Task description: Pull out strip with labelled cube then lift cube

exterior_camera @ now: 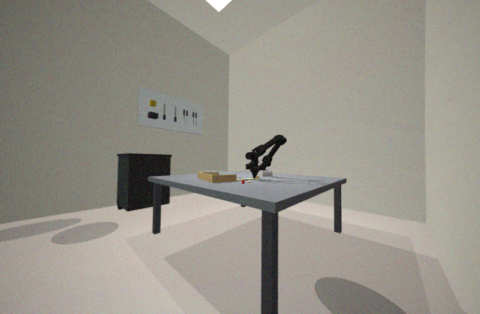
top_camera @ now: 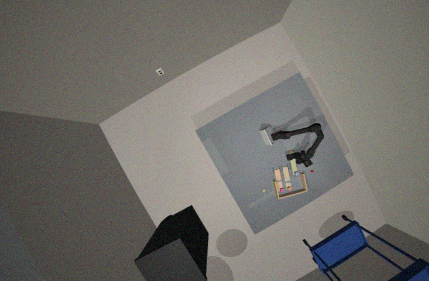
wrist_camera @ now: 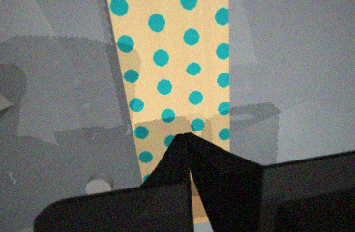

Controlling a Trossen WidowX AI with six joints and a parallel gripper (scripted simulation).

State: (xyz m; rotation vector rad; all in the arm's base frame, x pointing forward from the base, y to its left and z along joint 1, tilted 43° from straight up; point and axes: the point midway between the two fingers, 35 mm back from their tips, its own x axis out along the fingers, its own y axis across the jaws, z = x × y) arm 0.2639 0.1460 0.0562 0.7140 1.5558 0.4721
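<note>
My gripper is shut and empty, its tips low over the handle end of a yellowish strip with teal dots. The strip's small orange-tan handle shows just behind the fingers. A pale bluish cube is at the strip's other end; its label is too small to read. The pinkish strip and the tan strip each show a gap. A magenta cube and an orange cube are at their far ends. Whether the fingertips touch the handle is not clear.
A wooden open-sided frame surrounds the far ends of the strips. A small red object lies beside it. A small yellowish object lies on its other side. A pale box is near the arm's base.
</note>
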